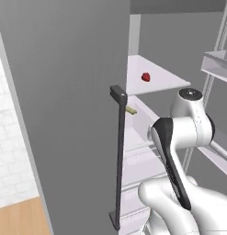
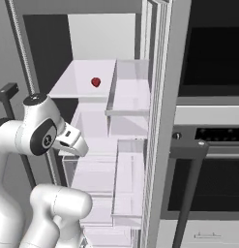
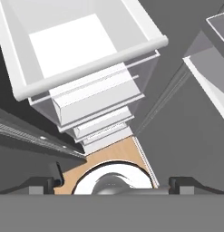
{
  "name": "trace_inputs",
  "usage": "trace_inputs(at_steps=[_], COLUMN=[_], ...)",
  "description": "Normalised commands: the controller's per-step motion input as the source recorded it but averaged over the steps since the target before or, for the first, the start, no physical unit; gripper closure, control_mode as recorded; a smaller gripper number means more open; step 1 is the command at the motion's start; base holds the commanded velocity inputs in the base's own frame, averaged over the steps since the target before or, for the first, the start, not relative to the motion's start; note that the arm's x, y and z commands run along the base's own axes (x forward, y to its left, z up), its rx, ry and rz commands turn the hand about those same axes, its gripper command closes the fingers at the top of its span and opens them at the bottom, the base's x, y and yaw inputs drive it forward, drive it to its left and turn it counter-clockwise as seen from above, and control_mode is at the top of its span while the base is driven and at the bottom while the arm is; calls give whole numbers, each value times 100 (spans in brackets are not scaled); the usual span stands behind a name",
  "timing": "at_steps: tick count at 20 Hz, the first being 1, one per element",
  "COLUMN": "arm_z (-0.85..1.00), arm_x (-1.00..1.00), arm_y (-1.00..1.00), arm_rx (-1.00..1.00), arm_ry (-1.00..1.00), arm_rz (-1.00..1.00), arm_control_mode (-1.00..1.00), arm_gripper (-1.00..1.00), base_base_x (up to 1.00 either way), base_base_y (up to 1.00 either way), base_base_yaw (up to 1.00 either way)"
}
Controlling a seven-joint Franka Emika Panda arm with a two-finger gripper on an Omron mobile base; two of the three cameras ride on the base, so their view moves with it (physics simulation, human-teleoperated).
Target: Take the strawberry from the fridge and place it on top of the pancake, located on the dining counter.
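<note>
While its doors stand open, these are the parts, largest first:
Fridge point(image 2: 92, 43): open, with white shelves and clear drawers showing inside.
Left door point(image 1: 64, 114): swung out toward the base, its long dark bar handle point(image 1: 119, 156) standing just left of the arm.
Wall oven point(image 2: 213, 121): just right of the fridge, dark glass, behind the right door's dark handle.
Right door racks point(image 2: 130, 92): clear bins stacked on the door edge, beside the shelves.
Clear drawer point(image 3: 86, 59): directly before the hand camera, white inside.
Upper shelf point(image 1: 165, 82): bare white apart from the berry.
Hand point(image 3: 111, 183): fingers spread wide, gripping nothing, pointing down along the drawers.
Yellow-green bar point(image 1: 131, 110): on the shelf below, by the door handle's top.
Strawberry point(image 2: 96, 82): alone on the upper shelf, well above the hand.
</note>
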Motion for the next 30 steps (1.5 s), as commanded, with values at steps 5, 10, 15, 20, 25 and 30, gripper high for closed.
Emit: trace_inputs(at_steps=[5, 10, 15, 20, 25, 30], arm_z=[0, 0, 0, 0, 0, 0], arm_x=[0, 0, 0, 0, 0, 0], arm_y=[0, 0, 0, 0, 0, 0], arm_rx=[0, 0, 0, 0, 0, 0], arm_ry=[0, 0, 0, 0, 0, 0], arm_rz=[0, 0, 0, 0, 0, 0], arm_control_mode=[100, 100, 100, 100, 100, 100], arm_gripper=[-100, -100, -100, -100, -100, -100], base_base_x=[28, 27, 28, 41, 35, 47], base_base_y=[-14, -29, -11, -7, -17, -15], base_base_yaw=[3, 8, 1, 0, 0, 0])
